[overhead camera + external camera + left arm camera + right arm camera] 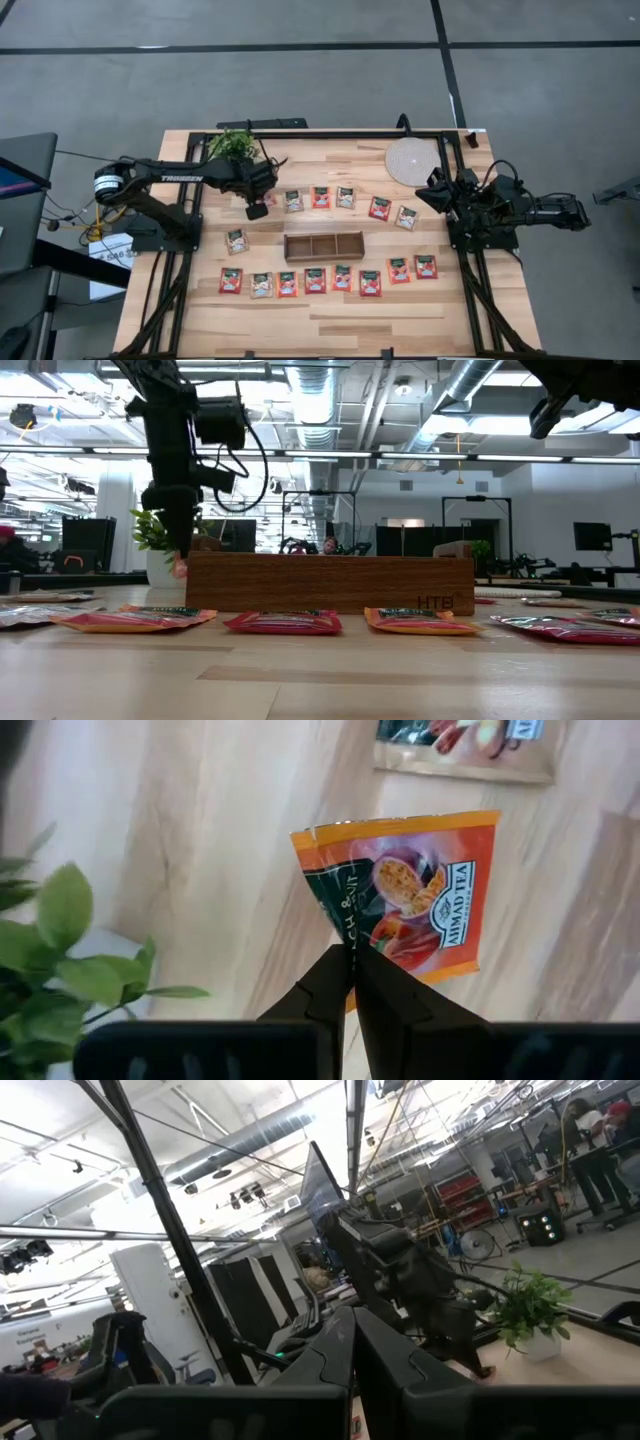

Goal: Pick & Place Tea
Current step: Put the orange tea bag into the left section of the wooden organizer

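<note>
My left gripper (352,958) is shut on a red-orange tea sachet (420,890) over the table's far left part, right of the potted plant (235,146); in the high view gripper and sachet (257,211) show together. Other tea sachets lie flat in a far row (320,197) and a near row (315,280), and one lies alone (237,240). The long wooden tray (323,245) stands between the rows. My right gripper (352,1335) is shut on nothing, with its arm folded at the right edge (480,200). My left gripper pinches the sachet's side edge (350,942), near one corner, between its two fingertips. The fingers come from above, slanting steeply down. The sachet hangs tilted below them and looks clear of the table; in the low view its tip (180,568) shows under the fingers.
A round cork mat (410,160) lies at the far right. The plant's leaves (60,940) are close beside my left gripper. Another sachet (465,745) lies on the wood just past the held one. Bare wood runs along the near edge (320,325).
</note>
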Controlling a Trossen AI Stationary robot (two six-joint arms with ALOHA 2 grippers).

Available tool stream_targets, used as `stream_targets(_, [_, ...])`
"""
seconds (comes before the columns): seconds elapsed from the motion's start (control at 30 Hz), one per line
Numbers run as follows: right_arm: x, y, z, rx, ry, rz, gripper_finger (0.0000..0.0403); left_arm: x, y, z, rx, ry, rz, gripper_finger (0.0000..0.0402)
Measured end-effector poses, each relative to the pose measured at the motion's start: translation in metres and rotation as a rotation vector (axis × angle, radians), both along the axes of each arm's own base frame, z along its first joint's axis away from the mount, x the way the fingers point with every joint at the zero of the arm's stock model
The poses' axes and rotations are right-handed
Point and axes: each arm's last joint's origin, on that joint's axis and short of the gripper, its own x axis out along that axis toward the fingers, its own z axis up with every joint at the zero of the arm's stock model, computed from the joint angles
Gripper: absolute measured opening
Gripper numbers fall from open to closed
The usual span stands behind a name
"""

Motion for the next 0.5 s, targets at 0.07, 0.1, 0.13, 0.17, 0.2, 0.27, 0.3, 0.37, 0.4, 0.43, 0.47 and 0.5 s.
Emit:
stream_targets(0.07, [0.000, 0.000, 0.000, 0.000, 0.000, 0.000, 0.0000, 0.001, -0.006, 0.003, 0.021, -0.011, -0.001, 0.0014])
stream_targets(0.1, [0.000, 0.000, 0.000, 0.000, 0.000, 0.000, 0.0000, 0.001, -0.010, 0.005, 0.028, -0.019, 0.001, 0.0014])
stream_targets(0.13, [0.000, 0.000, 0.000, 0.000, 0.000, 0.000, 0.0000, 0.002, -0.013, 0.007, 0.033, -0.026, 0.003, 0.0014])
stream_targets(0.17, [0.000, 0.000, 0.000, 0.000, 0.000, 0.000, 0.0000, 0.004, -0.017, 0.010, 0.038, -0.034, 0.004, 0.0014])
stream_targets(0.2, [0.000, 0.000, 0.000, 0.000, 0.000, 0.000, 0.0000, 0.007, -0.020, 0.014, 0.045, -0.041, 0.003, 0.0014])
stream_targets(0.27, [0.000, 0.000, 0.000, 0.000, 0.000, 0.000, 0.0000, 0.012, -0.028, 0.024, 0.070, -0.054, -0.009, 0.0014])
stream_targets(0.3, [0.000, 0.000, 0.000, 0.000, 0.000, 0.000, 0.0000, 0.014, -0.032, 0.029, 0.087, -0.063, -0.017, 0.0014])
stream_targets(0.37, [0.000, 0.000, 0.000, 0.000, 0.000, 0.000, 0.0000, 0.019, -0.042, 0.038, 0.127, -0.083, -0.041, 0.0014])
stream_targets(0.4, [0.000, 0.000, 0.000, 0.000, 0.000, 0.000, 0.0000, 0.022, -0.046, 0.044, 0.149, -0.094, -0.051, 0.0014])
stream_targets(0.43, [0.000, 0.000, 0.000, 0.000, 0.000, 0.000, 0.0000, 0.024, -0.052, 0.048, 0.169, -0.106, -0.064, 0.0014])
stream_targets(0.47, [0.000, 0.000, 0.000, 0.000, 0.000, 0.000, 0.0000, 0.026, -0.057, 0.053, 0.186, -0.119, -0.075, 0.0014])
stream_targets(0.5, [0.000, 0.000, 0.000, 0.000, 0.000, 0.000, 0.0000, 0.028, -0.063, 0.057, 0.200, -0.132, -0.086, 0.0014])
